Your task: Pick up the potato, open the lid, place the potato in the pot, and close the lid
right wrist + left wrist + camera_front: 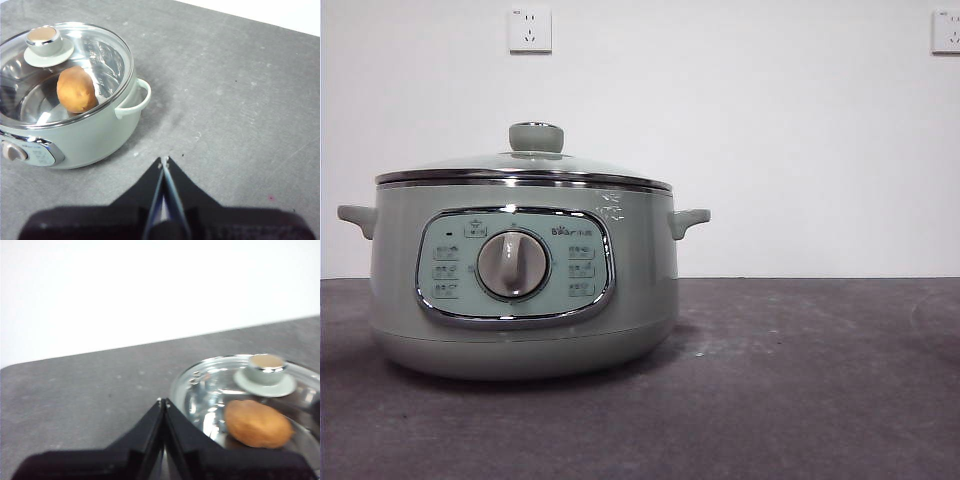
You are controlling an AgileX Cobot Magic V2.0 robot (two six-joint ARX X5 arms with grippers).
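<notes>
Glass lid (pixel 65 70) on pot (pixel 95 135) w/ potato (pixel 76 90) inside; wall sockets (pixel 530 29) behind; both fingers clenched, empty.

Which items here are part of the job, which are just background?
Job: pot; lid, seated on the pot; potato, inside the pot under the lid; left gripper and right gripper, both shut and holding nothing.

Background: table; two wall sockets.
</notes>
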